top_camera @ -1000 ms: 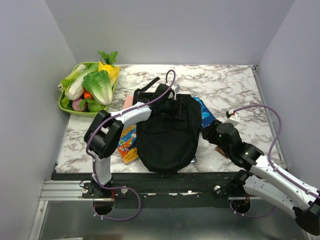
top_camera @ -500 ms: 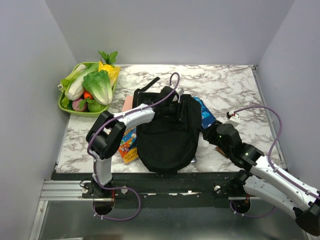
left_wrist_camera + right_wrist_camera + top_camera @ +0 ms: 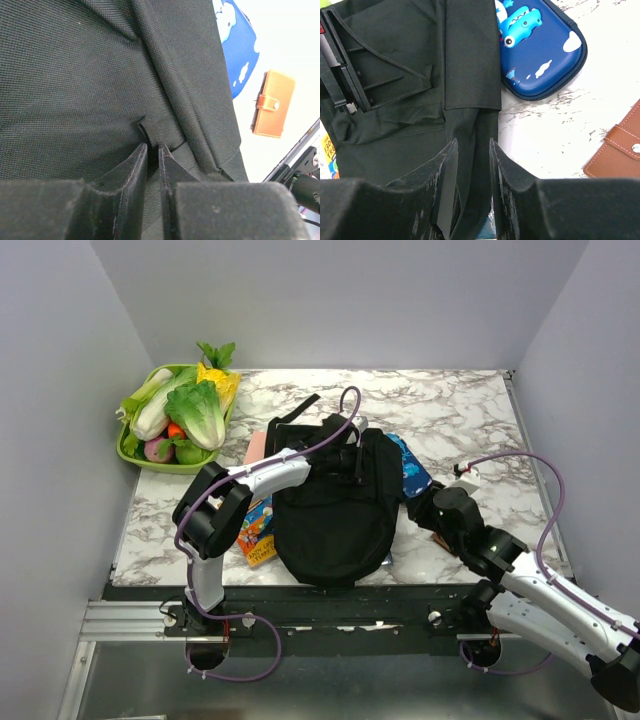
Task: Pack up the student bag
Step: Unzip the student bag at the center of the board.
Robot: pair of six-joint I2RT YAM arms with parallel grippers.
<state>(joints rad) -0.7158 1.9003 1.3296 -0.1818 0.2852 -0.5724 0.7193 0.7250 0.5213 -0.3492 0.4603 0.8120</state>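
Your student bag [image 3: 335,510] lies flat at the centre of the marbled surface [image 3: 450,410], straps toward the top of the overhead frame and its rounded end toward the arm bases; its black fabric fills most of both wrist views. Your left pincer [image 3: 152,150] sits at the bag's upper end, just right of centre in the overhead frame; its jaws are drawn almost together, with only a thin slit between them; a small raised fold of the black fabric runs into that slit, so it is pinching the bag. Your right pincer [image 3: 471,145] comes in from the lower right and meets the bag's right edge; its jaws stand partly apart with a black band of the bag lying between them; you cannot tell whether the pads press that band or merely straddle it. A blue cartoon-printed case [image 3: 540,55] lies against the bag's right side, its left edge hidden by the bag; a brown snap wallet [image 3: 620,145] rests on the marble near it, at the right edge of the right wrist frame. A colourful book [image 3: 256,525] lies at the bag's left side, partly covered by your left arm; a pink object [image 3: 257,445] lies near the bag's upper left corner. A green tray [image 3: 128,448] of leafy vegetables stands in the upper left, well apart from the bag.
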